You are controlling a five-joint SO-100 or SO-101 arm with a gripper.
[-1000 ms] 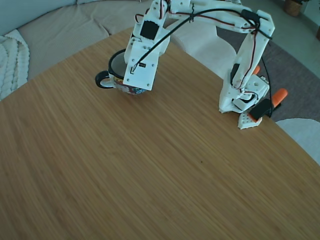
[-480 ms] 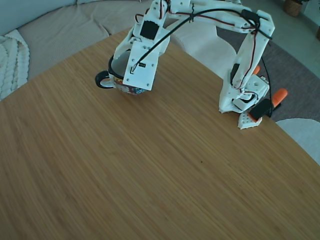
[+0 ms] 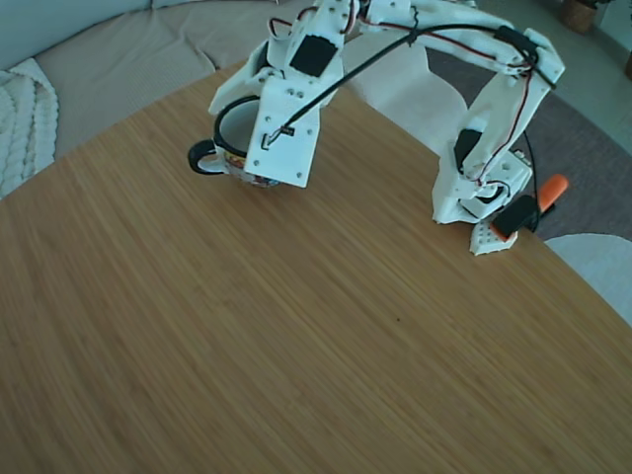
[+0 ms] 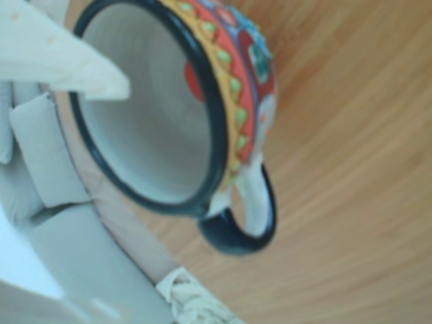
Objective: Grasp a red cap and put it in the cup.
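Observation:
The cup (image 3: 219, 129) stands at the far side of the round wooden table (image 3: 296, 346), its dark handle pointing left in the fixed view. My gripper (image 3: 247, 138) hangs just above its mouth with the jaws spread, holding nothing. In the other view the cup (image 4: 237, 101) fills the frame, white inside with a dark rim and a colourful band. The red cap (image 4: 194, 81) shows as a red patch low inside the cup, partly cut off by the rim. One white finger (image 4: 67, 54) reaches in from the upper left, clear of the cap.
The arm's base (image 3: 479, 197) is fixed at the table's right edge with orange-handled clamps (image 3: 548, 188). A beige sofa (image 3: 118, 49) and a knitted blanket (image 3: 20, 118) lie beyond the far edge, and a white seat (image 3: 400, 84) is behind the arm.
The wrist has lifted a little above the cup, and the moving jaw has swung out to the left. The cup has stayed in place.

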